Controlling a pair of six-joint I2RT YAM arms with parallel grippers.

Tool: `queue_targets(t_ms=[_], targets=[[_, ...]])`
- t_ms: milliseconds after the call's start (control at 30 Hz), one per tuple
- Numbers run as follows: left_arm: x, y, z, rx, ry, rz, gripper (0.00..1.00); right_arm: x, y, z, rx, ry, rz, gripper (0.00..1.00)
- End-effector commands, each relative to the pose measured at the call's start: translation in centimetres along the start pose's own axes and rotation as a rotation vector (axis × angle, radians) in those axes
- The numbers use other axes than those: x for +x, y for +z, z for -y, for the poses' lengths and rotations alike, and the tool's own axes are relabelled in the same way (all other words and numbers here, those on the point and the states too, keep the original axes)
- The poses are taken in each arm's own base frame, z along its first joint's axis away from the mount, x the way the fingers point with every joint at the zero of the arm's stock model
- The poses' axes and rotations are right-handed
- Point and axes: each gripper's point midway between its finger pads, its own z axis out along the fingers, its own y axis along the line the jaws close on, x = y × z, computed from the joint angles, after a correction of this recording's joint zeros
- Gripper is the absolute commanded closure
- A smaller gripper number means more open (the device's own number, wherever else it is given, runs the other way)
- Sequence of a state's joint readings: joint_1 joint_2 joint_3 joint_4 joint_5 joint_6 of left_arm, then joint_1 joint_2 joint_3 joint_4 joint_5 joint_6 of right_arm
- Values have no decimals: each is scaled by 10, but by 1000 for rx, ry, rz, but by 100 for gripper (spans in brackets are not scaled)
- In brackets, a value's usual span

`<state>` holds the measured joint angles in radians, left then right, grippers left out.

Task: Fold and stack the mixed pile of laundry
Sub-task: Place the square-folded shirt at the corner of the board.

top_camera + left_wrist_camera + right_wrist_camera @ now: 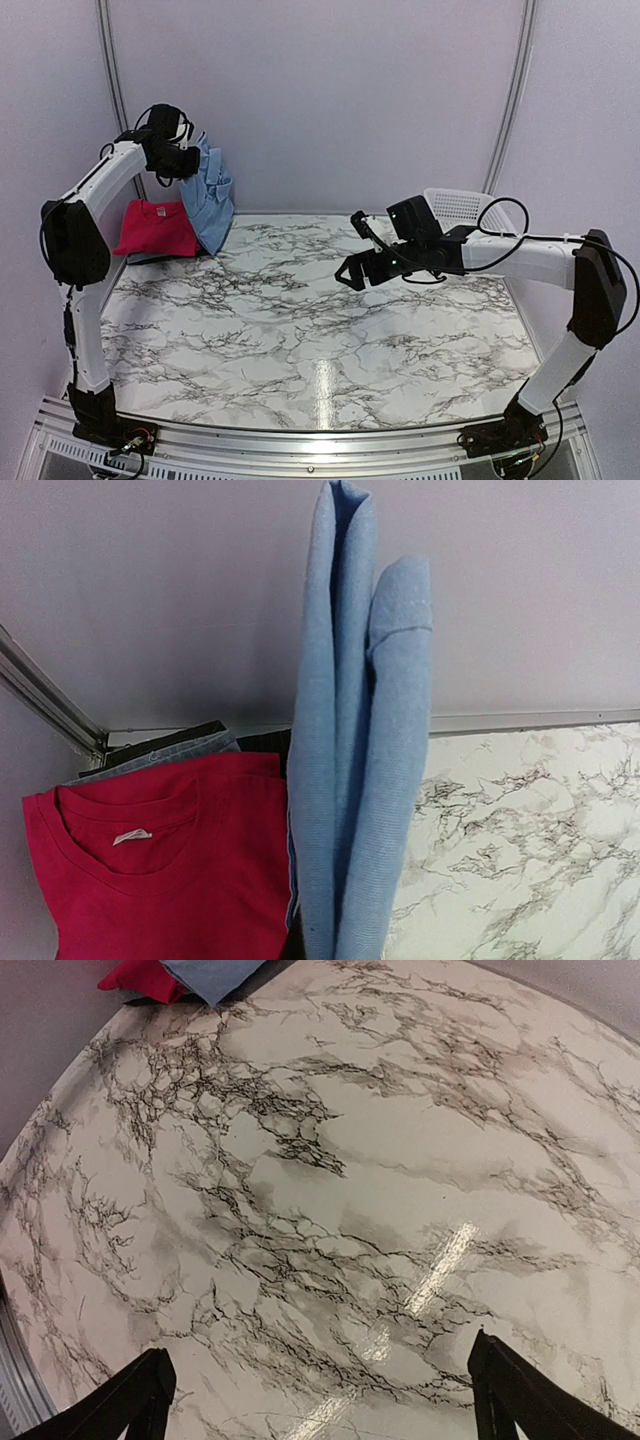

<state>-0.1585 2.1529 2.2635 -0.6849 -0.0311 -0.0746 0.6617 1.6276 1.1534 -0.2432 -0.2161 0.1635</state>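
The surface (300, 320) is a glossy white slab veined in black and grey like marble, with a bright streak of glare near its near edge; a white slatted plastic basket (455, 205) stands at its far right corner.

At the far left corner lies a stack of folded garments; on top is the pink-red T-shirt (170, 880), a smooth matte knit folded into a flat rectangle, with its round ribbed neckline and a small white label (132, 836) facing up; under its far edge peeks a faded denim piece (165, 755) with a coarse weave, and beside that a strip of a dark garment (262, 742).

The light blue shirt (350, 780) is soft cloth with a fine woven grain; it hangs in long vertical folds, one panel ending in a stitched hem; it droops just over the right edge of the T-shirt, and its lower end reaches down to the stack.

The left arm (100, 185) is raised above that corner; the left jaws are pressed together, pinching the top of the light blue shirt, which dangles straight below them.

The right arm (520, 255) reaches over the right half of the surface; the right jaws are spread wide, with nothing between the two black fingers (130, 1400) but bare marble pattern; the garments lie well apart from them, at the far left corner.
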Motion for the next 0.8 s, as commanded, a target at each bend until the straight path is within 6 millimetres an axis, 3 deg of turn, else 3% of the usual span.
queue_targets(t_ms=[0, 233, 433, 467, 600, 767], targets=[[-51, -50, -5, 26, -42, 164, 100, -21, -2, -2, -18, -13, 46, 2], [-47, -45, -36, 10, -75, 157, 100, -22, 2, -3, -30, 6, 49, 2], [-26, -22, -70, -11, -121, 106, 100, -24, 5, -3, -30, 15, 46, 2], [-21, -19, -91, -48, -138, 95, 100, -25, 5, -3, -30, 17, 47, 2], [3, -2, -126, -133, -151, 42, 100, -27, 6, -3, -31, 21, 48, 1], [32, 12, -185, -294, -170, -19, 100, -28, 9, -1, -20, 27, 42, 1]])
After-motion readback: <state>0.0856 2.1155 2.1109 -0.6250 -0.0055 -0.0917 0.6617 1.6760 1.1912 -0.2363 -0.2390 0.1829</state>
